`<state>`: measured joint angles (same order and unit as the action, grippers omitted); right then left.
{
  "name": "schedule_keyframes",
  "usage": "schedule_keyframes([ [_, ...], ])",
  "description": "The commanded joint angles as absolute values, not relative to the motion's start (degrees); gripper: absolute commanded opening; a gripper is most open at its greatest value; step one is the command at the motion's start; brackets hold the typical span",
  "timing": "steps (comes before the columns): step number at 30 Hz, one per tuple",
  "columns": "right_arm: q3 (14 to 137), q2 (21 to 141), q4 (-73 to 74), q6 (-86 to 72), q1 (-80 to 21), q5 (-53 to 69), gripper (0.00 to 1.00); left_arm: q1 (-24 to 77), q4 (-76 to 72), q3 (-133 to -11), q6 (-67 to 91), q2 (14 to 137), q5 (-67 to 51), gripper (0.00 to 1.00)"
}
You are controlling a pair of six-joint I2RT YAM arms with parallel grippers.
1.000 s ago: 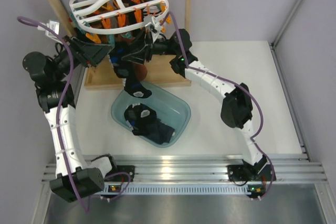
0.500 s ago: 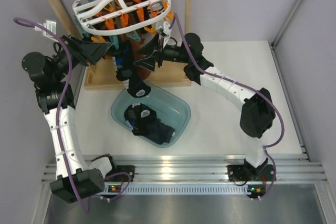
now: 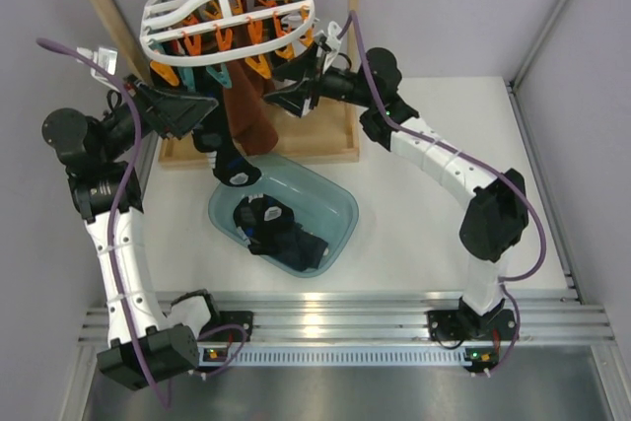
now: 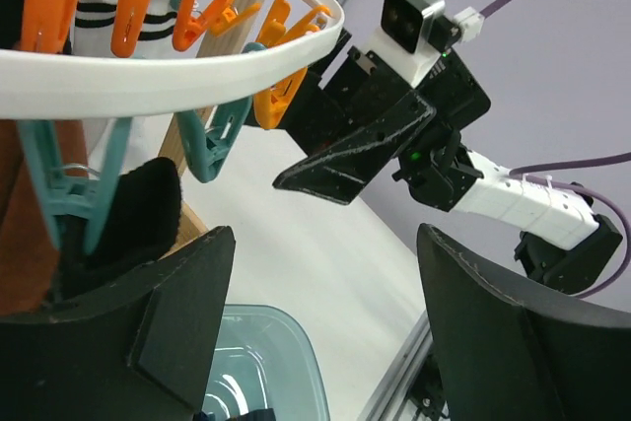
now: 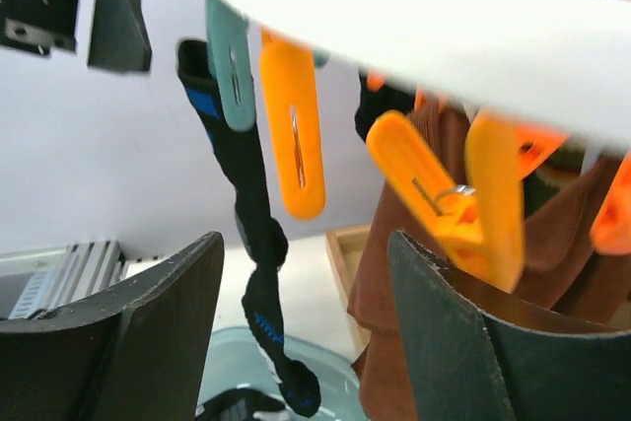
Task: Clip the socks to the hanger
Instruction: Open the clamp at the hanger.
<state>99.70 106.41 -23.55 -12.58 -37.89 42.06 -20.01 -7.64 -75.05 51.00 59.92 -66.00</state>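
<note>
One black, blue-accented knit sock (image 5: 258,234) is hanging from a teal clip (image 5: 229,61) under the white plastic lattice hanger (image 4: 148,76), more dark socks (image 3: 286,239) are waiting in the clear teal tub (image 3: 335,206) nearer me, and I am holding my left claw (image 4: 320,244) and right claw (image 5: 306,244) raised beside the hanger, both spread and empty.

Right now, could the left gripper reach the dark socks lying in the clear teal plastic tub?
Probably yes: the dark socks lie uncovered in the tub, close by the open left gripper; the clipped black sock and a brown cloth hang nearby.
</note>
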Motion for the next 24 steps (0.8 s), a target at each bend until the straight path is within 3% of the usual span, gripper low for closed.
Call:
schedule_keyframes([
  [1,105.5,107.5,-25.8,-12.9,-39.0,42.6,0.66,-20.2,-10.5,-73.9,50.7,57.8,-67.5,0.79],
  [10,101.5,105.2,-26.4,-12.7,-42.1,39.7,0.54,-19.9,-0.4,-75.4,41.9,59.7,-50.2,0.52],
  [24,98.8,101.5,-22.9,-7.3,-45.9,34.4,0.51,-16.8,2.9,-80.6,39.2,64.3,-41.5,0.47],
])
